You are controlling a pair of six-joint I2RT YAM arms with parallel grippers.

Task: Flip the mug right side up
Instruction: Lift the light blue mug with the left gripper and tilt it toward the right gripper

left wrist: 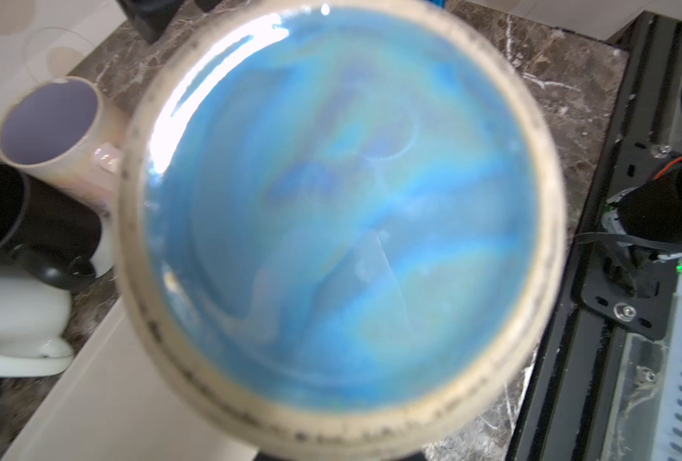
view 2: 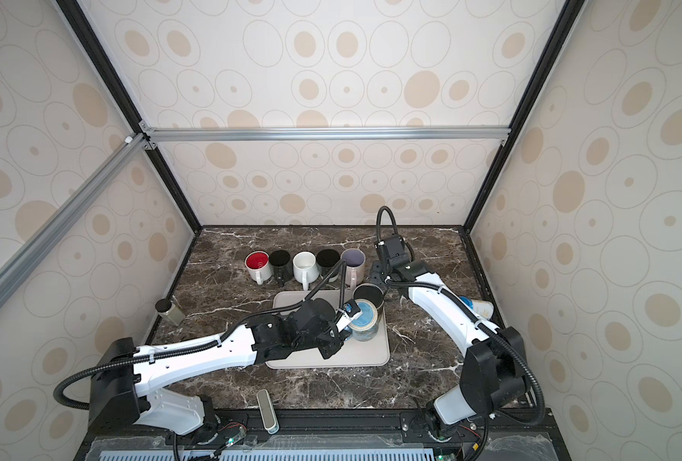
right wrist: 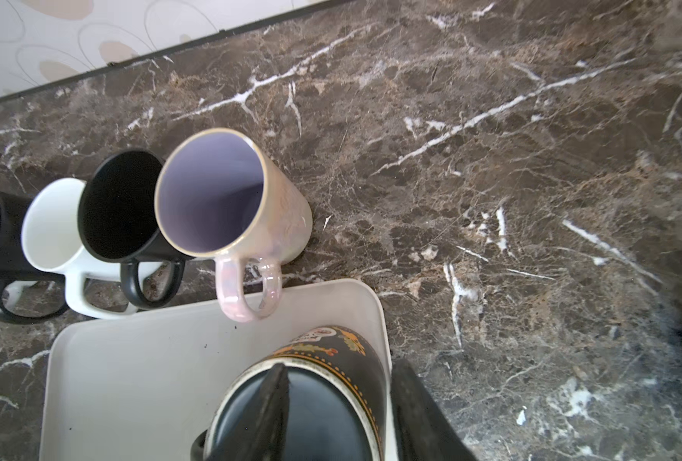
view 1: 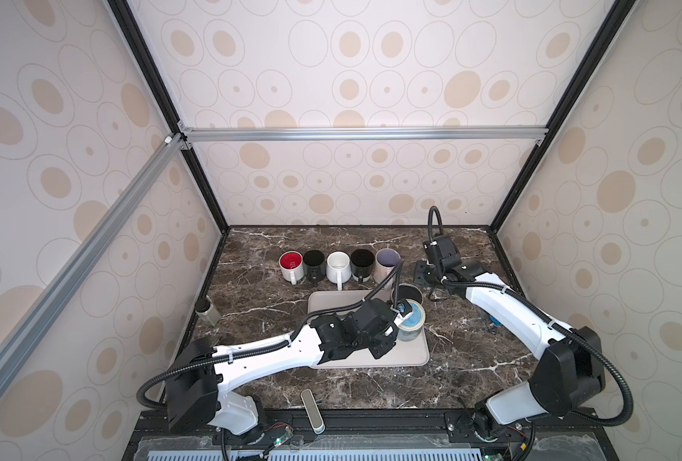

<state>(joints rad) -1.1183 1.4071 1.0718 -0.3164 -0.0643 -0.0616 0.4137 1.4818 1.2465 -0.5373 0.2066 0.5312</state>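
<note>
Your mug (view 1: 411, 321) (view 2: 365, 321), bluish and patterned outside, is held upside down in the air above the tan tray (view 1: 371, 359) (view 2: 365, 357), near its right edge. Your left gripper (view 1: 402, 313) (view 2: 349, 313) is pressed together, holding the mug's handle on its left side. The left wrist view looks right at the mug's blue underside (left wrist: 343, 207), but it is blurry.

Just behind it, a black mug (view 1: 411, 293) (right wrist: 331, 351) sits at the tray's back right corner. Your right gripper (right wrist: 343, 365) is part open in the air, clear of that mug.

Five more mugs (view 1: 339, 265) stand in a row behind the tray on the dark marble table (view 1: 471, 359).
</note>
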